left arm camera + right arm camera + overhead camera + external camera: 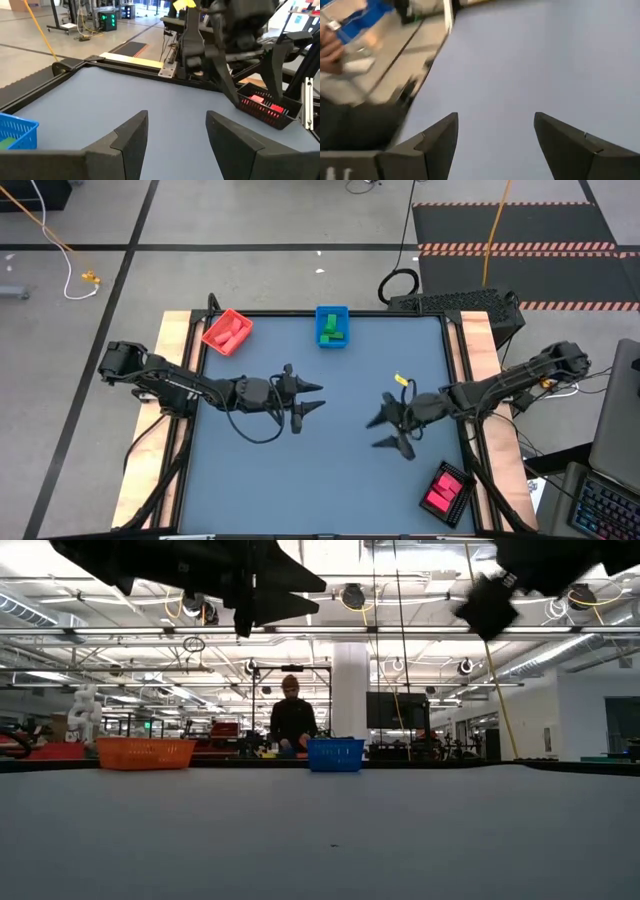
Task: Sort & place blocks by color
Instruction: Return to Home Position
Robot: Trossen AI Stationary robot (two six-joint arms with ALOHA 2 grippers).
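Note:
All the blocks I can see lie inside trays. Red blocks are in the red tray at the table's far left. Green blocks are in the blue tray at the far edge's middle. Pink blocks are in the black tray at the near right corner. My left gripper hovers open above the table's middle-left. My right gripper hovers open right of centre, pointing toward the left one. Both hold nothing.
Bare grey tabletop lies between and in front of the arms. In the low view both grippers hang high above the surface, with the red tray and blue tray at the far edge. A person stands beyond the table.

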